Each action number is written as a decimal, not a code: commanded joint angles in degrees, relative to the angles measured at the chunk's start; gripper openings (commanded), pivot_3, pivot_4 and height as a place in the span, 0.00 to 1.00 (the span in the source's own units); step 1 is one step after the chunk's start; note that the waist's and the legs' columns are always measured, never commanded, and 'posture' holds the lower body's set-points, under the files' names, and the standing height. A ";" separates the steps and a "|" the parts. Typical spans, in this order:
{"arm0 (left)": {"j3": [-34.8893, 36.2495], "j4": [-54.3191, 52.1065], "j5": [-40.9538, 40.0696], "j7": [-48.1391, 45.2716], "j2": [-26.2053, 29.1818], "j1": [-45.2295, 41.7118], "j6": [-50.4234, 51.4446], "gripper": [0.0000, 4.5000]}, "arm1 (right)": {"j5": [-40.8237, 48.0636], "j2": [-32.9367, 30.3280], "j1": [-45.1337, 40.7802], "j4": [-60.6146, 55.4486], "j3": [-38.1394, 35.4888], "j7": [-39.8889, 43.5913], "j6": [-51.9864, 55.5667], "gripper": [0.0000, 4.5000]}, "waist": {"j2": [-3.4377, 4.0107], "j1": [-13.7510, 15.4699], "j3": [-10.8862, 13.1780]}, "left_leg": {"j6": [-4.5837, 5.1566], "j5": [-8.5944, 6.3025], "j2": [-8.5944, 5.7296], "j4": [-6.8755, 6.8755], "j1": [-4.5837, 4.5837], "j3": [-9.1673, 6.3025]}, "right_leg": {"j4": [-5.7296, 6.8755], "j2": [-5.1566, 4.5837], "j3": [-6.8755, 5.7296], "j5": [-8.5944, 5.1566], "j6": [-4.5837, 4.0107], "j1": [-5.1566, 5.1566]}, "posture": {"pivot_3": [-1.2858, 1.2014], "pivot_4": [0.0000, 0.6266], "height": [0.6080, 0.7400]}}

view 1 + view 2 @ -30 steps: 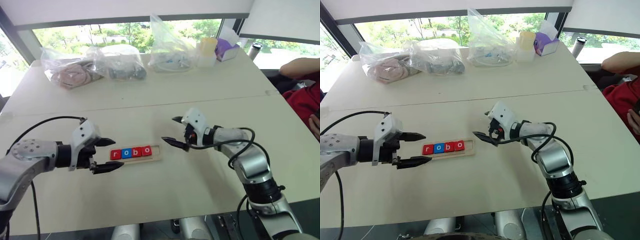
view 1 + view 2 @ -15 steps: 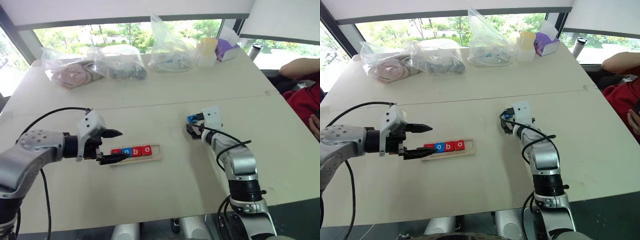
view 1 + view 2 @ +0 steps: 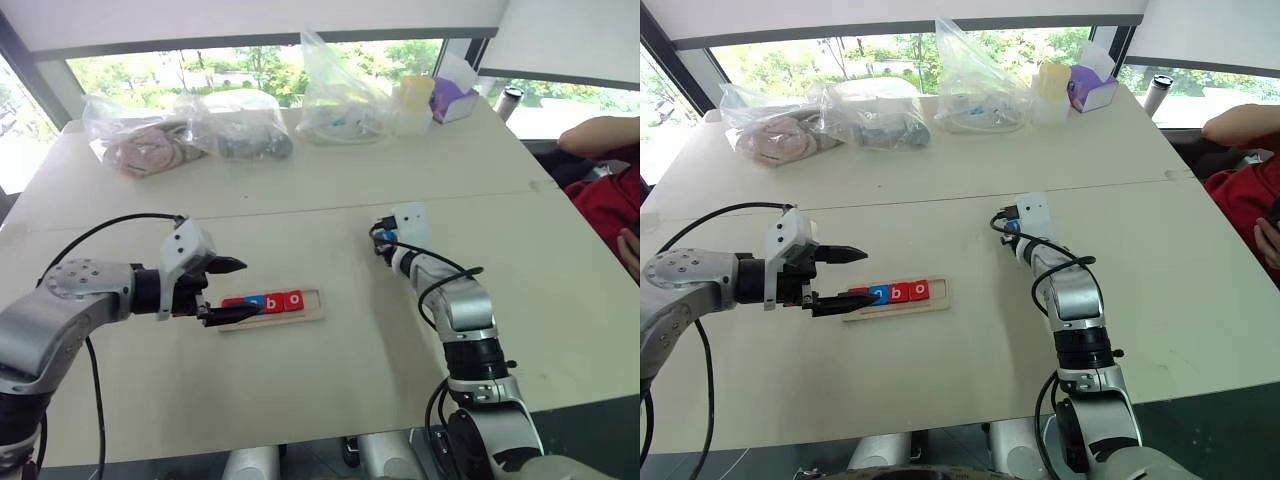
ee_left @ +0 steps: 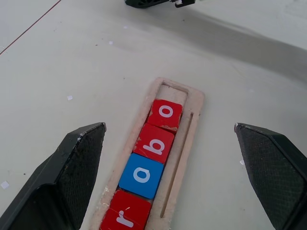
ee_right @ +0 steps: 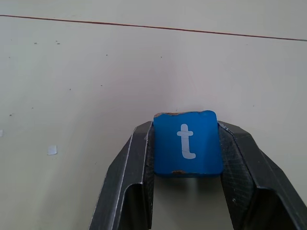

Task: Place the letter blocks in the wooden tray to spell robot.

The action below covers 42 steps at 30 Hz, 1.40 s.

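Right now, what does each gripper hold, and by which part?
The right gripper clamps the blue t block by its two side edges. The left gripper holds nothing.

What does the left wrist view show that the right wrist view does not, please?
Left wrist view: the tray holding four blocks, red r, blue o, red b, red o, with its far slot empty, between the open left gripper fingers. Right wrist view: the blue t block clamped in the right gripper. Both: the pale table.
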 commanded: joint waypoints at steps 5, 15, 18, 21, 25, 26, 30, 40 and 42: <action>1.08 0.28 -3.42 0.27 -4.11 -4.70 -0.72 1.00 | 2.75 4.16 6.97 -34.01 -4.45 -2.62 31.53 0.27 | 0.00 0.34 -0.01 | 0.00 0.00 -0.01 -0.02 -0.08 -0.11 | -0.02 -0.06 -0.08 -0.08 0.16 -0.02 | 0.52 0.24 1.00; -6.33 1.57 -3.70 -6.17 -6.09 -10.13 -1.13 1.00 | 1.87 13.26 9.70 -33.11 -4.87 -6.54 39.44 0.38 | -0.02 -0.03 -0.04 | 0.00 0.00 -0.01 0.00 0.00 -0.07 | -0.03 -0.02 -0.07 -0.22 0.04 0.00 | 0.52 0.24 1.00; -8.57 2.81 -1.30 -7.06 -6.36 -11.11 -2.80 1.00 | 1.95 13.57 8.35 -32.42 -4.64 -7.04 39.54 0.70 | -0.04 -0.03 -0.05 | 0.00 0.00 -0.02 0.00 0.00 -0.05 | -0.09 -0.03 -0.06 -0.22 0.04 0.03 | 0.52 0.24 1.00; -9.53 3.74 0.12 -8.04 -6.20 -11.25 -3.89 1.00 | 1.83 12.35 6.45 -33.28 -4.60 -7.12 40.78 1.00 | -0.03 -0.05 -0.05 | 0.00 0.00 -0.02 0.00 0.04 -0.05 | -0.08 -0.03 -0.03 -0.23 0.04 0.06 | 0.52 0.24 1.00; -9.81 4.22 1.39 -9.24 -5.72 -10.55 -4.94 1.00 | 3.31 9.33 1.78 -35.61 -9.15 -4.20 40.48 1.00 | -0.01 0.07 -0.03 | 0.00 0.00 -0.04 0.00 -0.04 -0.06 | -0.09 -0.04 -0.04 -0.23 0.05 0.00 | 0.52 0.24 1.00; -9.75 4.33 1.51 -9.56 -5.57 -10.41 -5.07 1.00 | 4.75 7.10 0.92 -35.86 -9.39 -2.11 39.92 1.00 | -0.01 0.05 -0.03 | 0.00 0.00 -0.04 0.00 -0.06 -0.05 | -0.12 -0.05 -0.04 -0.22 0.05 0.00 | 0.52 0.24 1.00; -9.21 3.42 0.49 -12.72 -3.56 -9.68 -4.78 1.00 | 17.57 -17.81 2.14 -33.68 -8.53 27.41 19.77 1.00 | 0.08 0.04 0.09 | 0.01 -0.01 -0.06 -0.05 -0.13 -0.03 | -0.35 -0.10 -0.05 -0.26 0.13 0.03 | 0.52 0.24 1.00; -8.34 -4.24 -1.97 -15.06 0.43 -5.87 -3.17 1.00 | 10.12 -39.51 3.62 2.90 6.97 65.46 -37.60 1.00 | -0.03 -0.45 0.08 | 0.49 -0.28 0.01 -0.13 -0.03 0.14 | -0.79 0.03 0.03 -0.23 0.40 0.26 | 0.52 0.24 1.00; -7.38 -5.60 -2.86 -13.44 0.28 -4.89 -2.08 1.00 | 7.99 -38.74 1.01 9.24 9.49 67.57 -44.56 1.00 | -0.04 -0.42 0.10 | 0.49 -0.28 0.01 -0.10 -0.03 0.13 | -0.76 0.03 0.03 -0.22 0.39 0.26 | 0.52 0.24 1.00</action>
